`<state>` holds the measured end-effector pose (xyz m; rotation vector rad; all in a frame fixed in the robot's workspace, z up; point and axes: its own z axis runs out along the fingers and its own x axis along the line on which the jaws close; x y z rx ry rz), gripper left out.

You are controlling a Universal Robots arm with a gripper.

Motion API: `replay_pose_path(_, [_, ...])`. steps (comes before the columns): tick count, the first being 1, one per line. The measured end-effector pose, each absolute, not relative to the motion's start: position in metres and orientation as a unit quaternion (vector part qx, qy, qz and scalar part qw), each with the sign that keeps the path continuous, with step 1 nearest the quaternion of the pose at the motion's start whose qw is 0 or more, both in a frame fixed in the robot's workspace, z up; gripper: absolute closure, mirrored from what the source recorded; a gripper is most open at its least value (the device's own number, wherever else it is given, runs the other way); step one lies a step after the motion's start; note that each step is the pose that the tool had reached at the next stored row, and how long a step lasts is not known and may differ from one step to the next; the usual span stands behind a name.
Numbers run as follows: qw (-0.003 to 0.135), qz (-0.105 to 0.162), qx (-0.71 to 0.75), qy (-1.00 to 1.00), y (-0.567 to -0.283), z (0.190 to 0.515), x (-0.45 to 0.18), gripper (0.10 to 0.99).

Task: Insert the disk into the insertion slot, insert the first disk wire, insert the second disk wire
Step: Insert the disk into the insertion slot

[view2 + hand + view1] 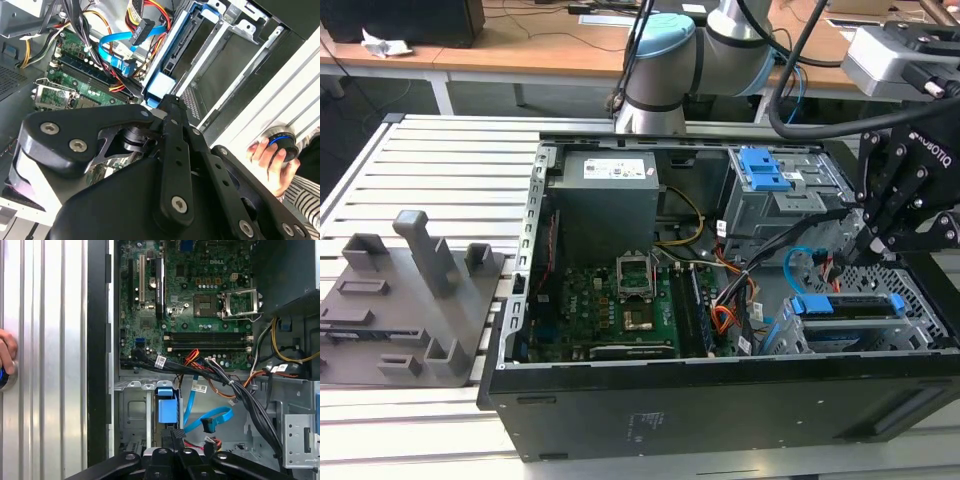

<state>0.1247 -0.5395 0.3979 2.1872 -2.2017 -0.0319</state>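
Observation:
The disk (845,306), with blue side rails, lies inside the insertion slot (912,272), a low grey perforated cage at the exterior view's right end of the open computer case. My black gripper (868,245) hangs just over the disk's inner end. In the first wrist view the gripper (173,432) looks shut, right by the disk's blue tab (167,409). The second disk wire (210,420), a light-blue loop, lies loose beside the tab, its dark plug (140,29) unattached. The first disk wire (146,10), red, orange and black, hangs close by, free.
A taller grey box with a blue latch (770,180) stands behind the cage. The motherboard (610,300) and power supply (610,205) fill the case's other end. A grey fixture block (410,290) sits on the slatted table. A person's hand (270,155) rests on a knob.

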Motion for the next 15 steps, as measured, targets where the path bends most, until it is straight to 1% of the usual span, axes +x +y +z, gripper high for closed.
replay_pose_path(6, [0.019,-0.011,0.705,-0.709,-0.539,0.382,0.126,0.980])
replay_pose_path(15, [0.019,-0.011,0.705,-0.709,-0.539,0.381,0.131,0.980])
